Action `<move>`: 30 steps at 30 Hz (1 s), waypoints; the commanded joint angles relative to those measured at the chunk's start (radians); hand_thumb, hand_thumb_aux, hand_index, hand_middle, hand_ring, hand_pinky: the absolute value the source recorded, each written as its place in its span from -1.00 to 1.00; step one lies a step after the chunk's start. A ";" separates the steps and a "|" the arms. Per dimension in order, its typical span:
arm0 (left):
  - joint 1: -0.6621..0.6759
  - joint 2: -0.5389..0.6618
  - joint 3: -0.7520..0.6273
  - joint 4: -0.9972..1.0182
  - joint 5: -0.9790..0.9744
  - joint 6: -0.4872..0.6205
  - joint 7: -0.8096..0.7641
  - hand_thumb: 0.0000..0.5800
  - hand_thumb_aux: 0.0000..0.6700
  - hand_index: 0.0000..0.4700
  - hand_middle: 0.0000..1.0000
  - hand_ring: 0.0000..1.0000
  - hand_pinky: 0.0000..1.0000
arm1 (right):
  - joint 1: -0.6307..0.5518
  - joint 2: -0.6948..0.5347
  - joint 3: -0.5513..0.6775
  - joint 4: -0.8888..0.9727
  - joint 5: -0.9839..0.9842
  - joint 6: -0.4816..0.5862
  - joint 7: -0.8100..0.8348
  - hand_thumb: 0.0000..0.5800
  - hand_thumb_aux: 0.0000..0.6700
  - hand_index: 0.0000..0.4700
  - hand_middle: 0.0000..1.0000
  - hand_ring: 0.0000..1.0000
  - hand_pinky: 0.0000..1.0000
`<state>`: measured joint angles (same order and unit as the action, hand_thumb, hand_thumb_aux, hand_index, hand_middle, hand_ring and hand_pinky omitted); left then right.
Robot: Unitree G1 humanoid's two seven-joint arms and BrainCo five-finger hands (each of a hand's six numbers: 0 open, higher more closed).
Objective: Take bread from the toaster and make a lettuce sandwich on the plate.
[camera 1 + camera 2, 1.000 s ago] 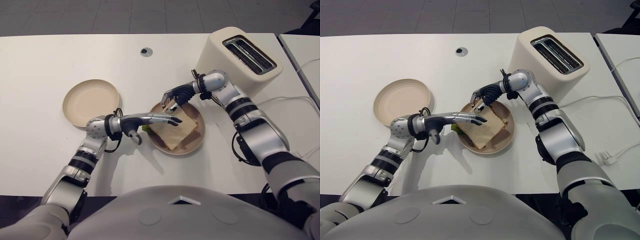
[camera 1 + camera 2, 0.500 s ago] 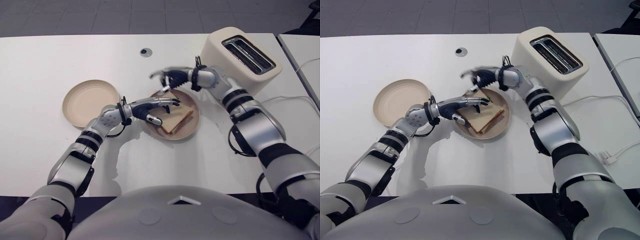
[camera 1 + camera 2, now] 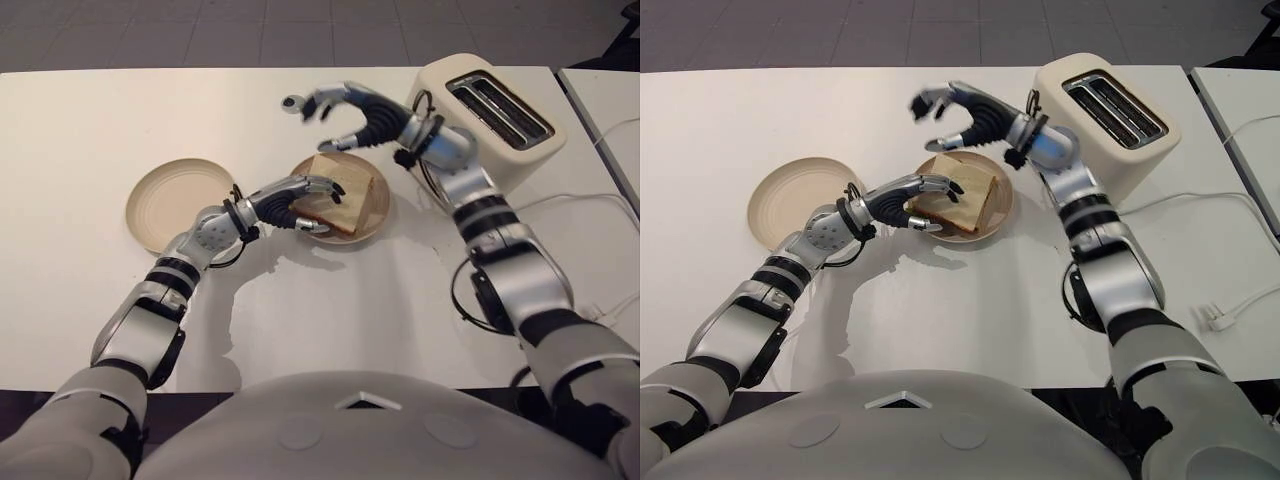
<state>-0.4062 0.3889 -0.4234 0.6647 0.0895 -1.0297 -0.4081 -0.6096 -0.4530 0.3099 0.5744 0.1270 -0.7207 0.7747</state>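
At the plate rim, left hand open; right hand spread above.

Left hand covers the plate near-left rim and the bread edge; grasp unclear. Anything beneath the bread is hidden. Toaster slots too dark to read. Plug lead cut off at right edge.

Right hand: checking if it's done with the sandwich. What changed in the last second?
The right hand left the sandwich and rose, open. The plate slid away from the robot, the left hand following at its rim. Toaster and empty plate stayed.
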 commanded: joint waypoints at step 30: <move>-0.012 -0.150 0.304 -0.132 -0.612 0.004 -0.117 -1.00 -1.00 -1.00 -1.00 -1.00 -1.00 | 0.021 0.137 -0.253 0.135 0.051 -0.194 -0.473 -1.00 -1.00 -1.00 -1.00 -1.00 -1.00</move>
<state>-0.4472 0.2297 -0.1475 0.6239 -0.4392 -1.0428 -0.4748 -0.6363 -0.2997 0.0897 0.8155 0.0621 -0.9308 0.2283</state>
